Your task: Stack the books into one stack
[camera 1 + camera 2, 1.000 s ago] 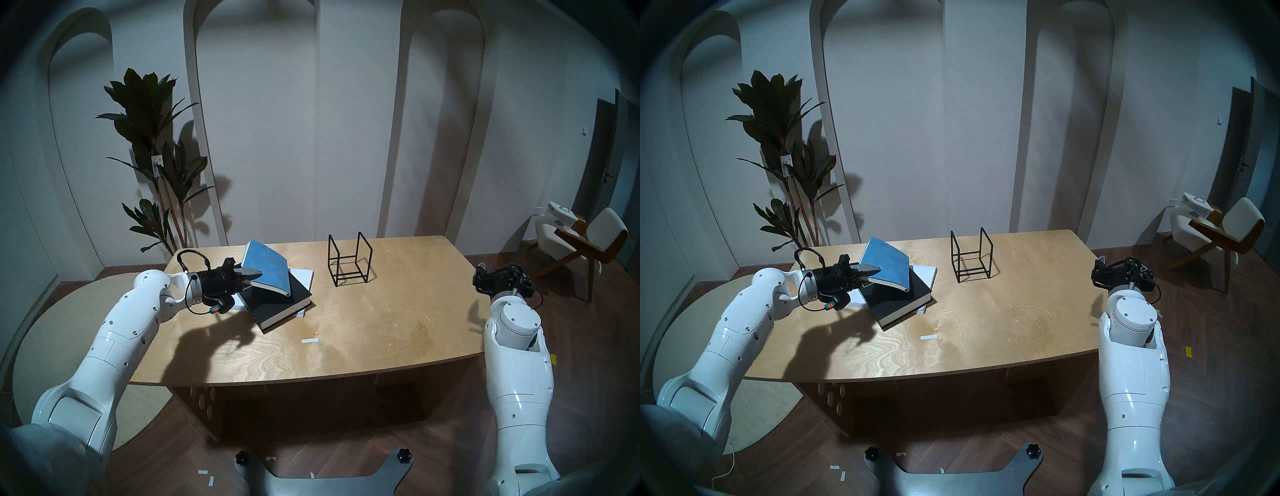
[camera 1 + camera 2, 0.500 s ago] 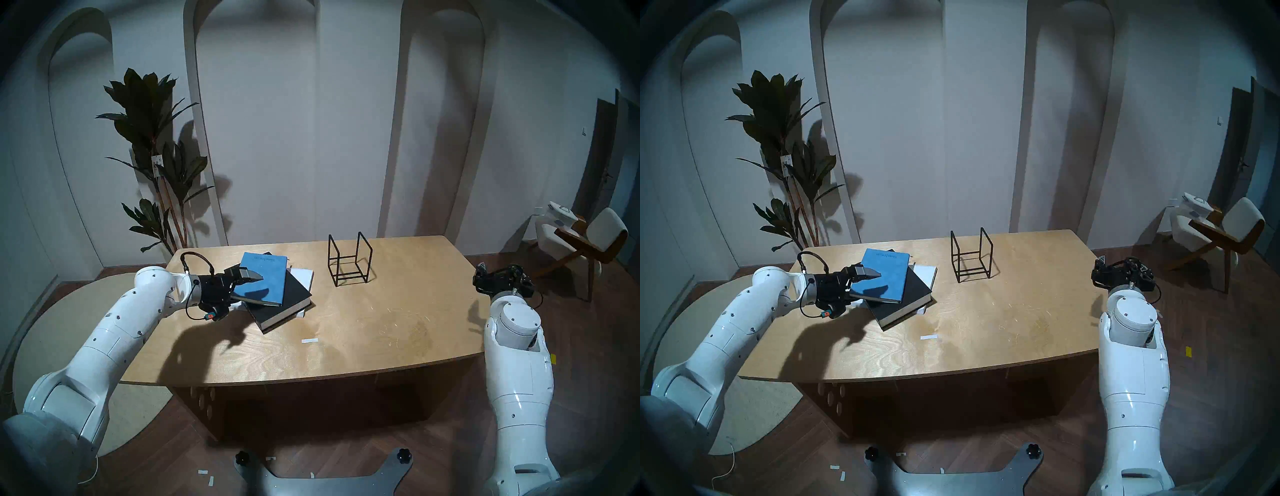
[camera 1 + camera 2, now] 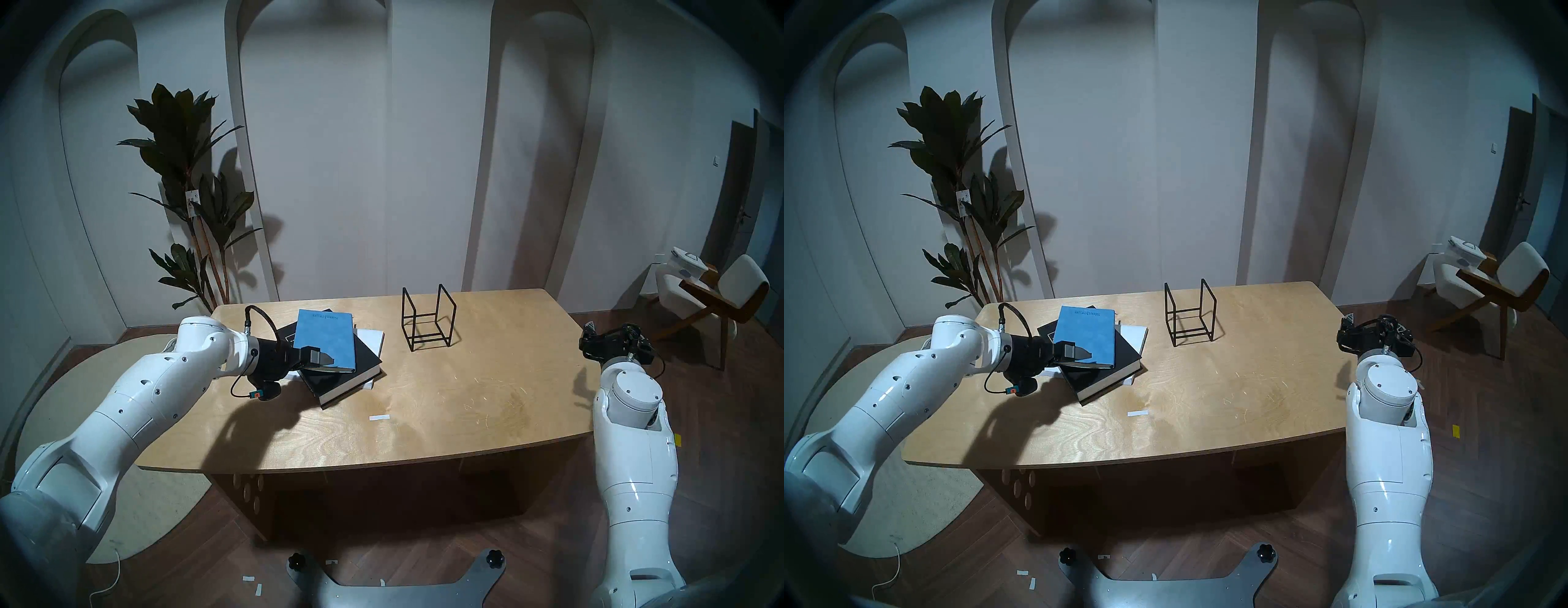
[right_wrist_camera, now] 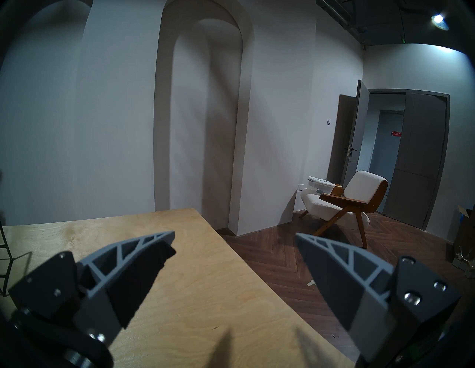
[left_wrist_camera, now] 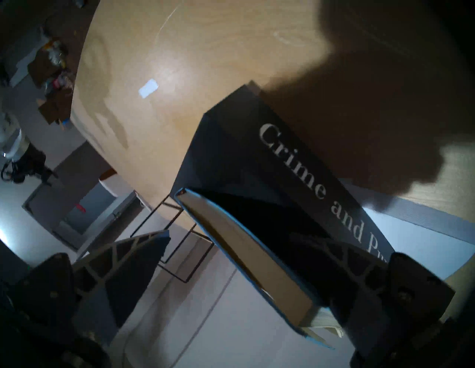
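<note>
The left gripper (image 3: 321, 361) sits at the near left corner of the blue book (image 3: 326, 339), its jaws spread wide: the wrist view shows one finger (image 5: 133, 267) standing clear above the cover and the other finger (image 5: 359, 277) down beside the black spine, with the blue book's page edge (image 5: 246, 257) running between them, so nothing is pinched. The blue book lies flat as the top of the stack (image 3: 339, 361), skewed against the black book (image 3: 356, 373) beneath it, whose spine reads "Crime and Pu…" in the wrist view (image 5: 295, 164). Under both, the white book (image 3: 373, 339) shows only at its far right corner and as a thin strip by the near edge, resting on the wooden table (image 3: 445, 403) towards its far left part. An empty black wire rack (image 3: 428, 318) stands upright to the right of the stack, apart from it, and a small white label (image 3: 379, 418) lies on the tabletop nearer the robot. The right gripper (image 4: 235, 241) hangs off the table's right edge, well apart from the books, its two fingers spread with nothing between them, facing a white armchair (image 4: 354, 195) by the wall
</note>
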You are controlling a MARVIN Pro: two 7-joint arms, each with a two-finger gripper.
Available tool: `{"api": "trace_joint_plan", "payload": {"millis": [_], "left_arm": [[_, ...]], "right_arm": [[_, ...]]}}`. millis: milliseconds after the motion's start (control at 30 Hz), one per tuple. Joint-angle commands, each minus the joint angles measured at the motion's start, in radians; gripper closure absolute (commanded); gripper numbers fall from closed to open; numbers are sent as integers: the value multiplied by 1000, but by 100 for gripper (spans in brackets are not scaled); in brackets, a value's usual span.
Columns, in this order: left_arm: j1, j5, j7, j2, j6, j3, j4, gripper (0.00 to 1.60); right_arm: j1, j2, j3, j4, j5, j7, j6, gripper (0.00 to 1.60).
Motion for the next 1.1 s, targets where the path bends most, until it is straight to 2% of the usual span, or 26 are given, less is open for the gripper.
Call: {"api": "trace_joint_plan", "payload": {"millis": [0,33,100,133,167,233,367,400,500,667,767,867,900,1000,1067], "left_arm": [[-72,130,50,59,124,34,1,0],[-83,141,49,56,120,30,2,0],[-100,182,62,61,170,44,7,0],[-109,195,67,61,169,45,10,0],[-117,214,78,63,206,53,16,0],[-131,228,104,58,217,51,24,0],[-149,319,161,79,299,102,24,0],[-153,339,174,83,295,110,25,0],[-168,398,209,90,349,136,40,0],[-202,491,275,92,440,174,80,0],[-221,544,302,97,470,195,98,0],[-245,596,336,90,536,218,147,0],[-254,616,348,89,539,224,158,0],[-277,665,360,84,594,242,191,0],[-292,668,364,71,627,233,220,0]], "right_arm": [[13,0,-2,-20,1,0,-8,0],[13,0,-2,-19,1,0,-7,0],[13,0,-1,-19,0,0,-7,0],[13,0,-1,-19,0,1,-7,0],[13,0,-1,-19,0,1,-7,0],[13,-1,-1,-19,-1,1,-8,0],[14,-2,0,-20,-2,2,-8,0],[14,-2,0,-20,-2,2,-8,0],[14,-3,1,-21,-3,2,-9,0],[14,-4,2,-21,-4,3,-9,0],[14,-5,2,-21,-4,4,-9,0],[14,-6,3,-22,-5,4,-9,0],[14,-6,3,-22,-5,4,-9,0],[14,-6,4,-22,-6,5,-9,0],[14,-7,4,-23,-6,5,-9,0]]}}
